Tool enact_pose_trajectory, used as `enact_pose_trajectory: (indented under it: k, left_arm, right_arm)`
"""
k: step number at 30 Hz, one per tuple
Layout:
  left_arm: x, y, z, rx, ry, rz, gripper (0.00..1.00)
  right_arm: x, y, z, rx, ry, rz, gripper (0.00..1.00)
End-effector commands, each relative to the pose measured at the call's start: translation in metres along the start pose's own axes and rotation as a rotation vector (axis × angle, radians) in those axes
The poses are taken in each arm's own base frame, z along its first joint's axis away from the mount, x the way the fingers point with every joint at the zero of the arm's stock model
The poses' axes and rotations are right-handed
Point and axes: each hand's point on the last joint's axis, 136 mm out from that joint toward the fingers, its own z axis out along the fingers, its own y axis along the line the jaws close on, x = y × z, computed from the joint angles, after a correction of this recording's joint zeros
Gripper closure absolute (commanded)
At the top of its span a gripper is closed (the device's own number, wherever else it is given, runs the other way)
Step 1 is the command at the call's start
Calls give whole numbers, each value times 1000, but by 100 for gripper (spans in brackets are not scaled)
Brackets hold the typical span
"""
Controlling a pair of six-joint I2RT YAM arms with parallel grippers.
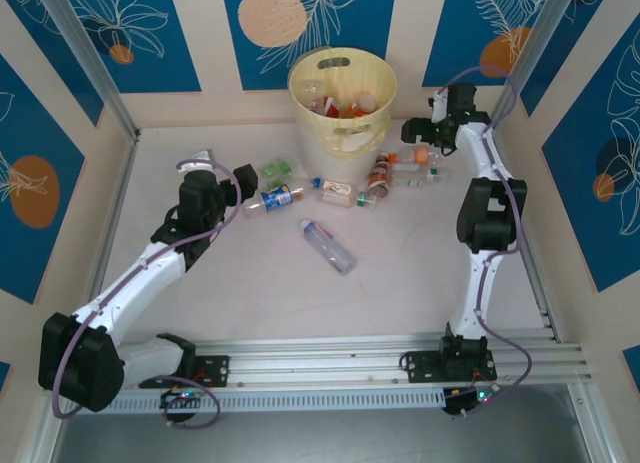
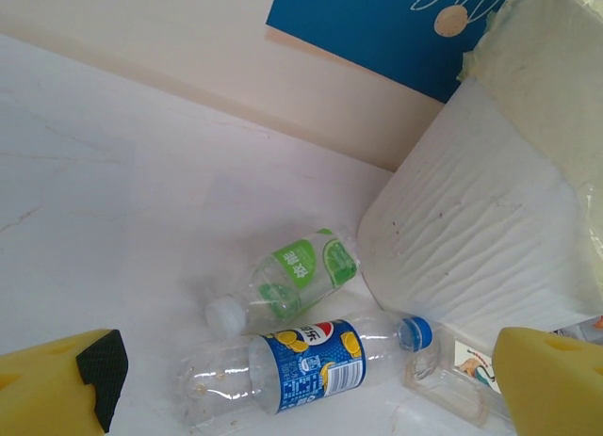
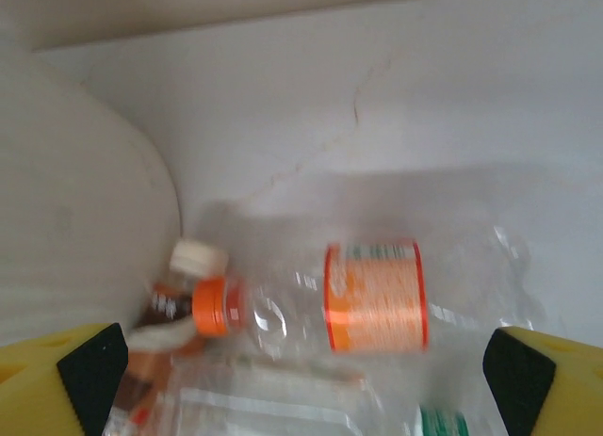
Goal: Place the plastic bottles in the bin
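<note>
Nearest, a rail (image 1: pixel 330 355) runs along the near edge of the bench (image 1: pixel 250 283) and carries both arm bases. Past it, a lone clear bottle lies mid-bench with nothing around it.

Farther on, the left end effector (image 1: pixel 245 183) hangs with its fingers wide apart, holding nothing. It is over a blue-label bottle (image 2: pixel 306 365) with a blue cap. Just behind that lies a green-label bottle (image 2: pixel 297 276) with a white cap, close to the wall of the bin (image 1: pixel 343 88). A fourth clear bottle (image 1: pixel 335 191) lies beside the blue cap.

Toward the far right, the right end effector (image 3: pixel 301 365) is also spread open and empty. It hovers over a tangled heap (image 1: pixel 405 168) of at least three bottles. An orange-label bottle (image 3: pixel 372 295) with an orange cap is on top, and the bin's side is just left of it.

The one bin is pale yellow and round, with an oval handle cutout. It stands at the middle of the far edge, and I cannot count the bottles inside it.
</note>
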Motion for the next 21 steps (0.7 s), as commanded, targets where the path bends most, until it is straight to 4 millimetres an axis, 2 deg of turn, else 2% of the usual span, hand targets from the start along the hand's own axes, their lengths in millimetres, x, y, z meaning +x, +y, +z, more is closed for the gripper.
enact_pose_trajectory:
  k: [1, 5, 10, 16, 21]
  left_arm:
    - [3, 6, 4, -17, 19, -19, 0]
    - [5, 13, 7, -43, 23, -21, 0]
    - [9, 18, 12, -60, 34, -31, 0]
    - [15, 17, 19, -52, 63, -47, 0]
    - [18, 20, 18, -55, 68, -52, 0]
  right_arm:
    - [-15, 6, 16, -26, -10, 27, 1]
    - [-7, 7, 40, -64, 65, 55, 0]
    - [9, 10, 54, -111, 113, 83, 0]
    - [28, 21, 39, -146, 188, 108, 0]
    - [59, 25, 15, -117, 250, 126, 0]
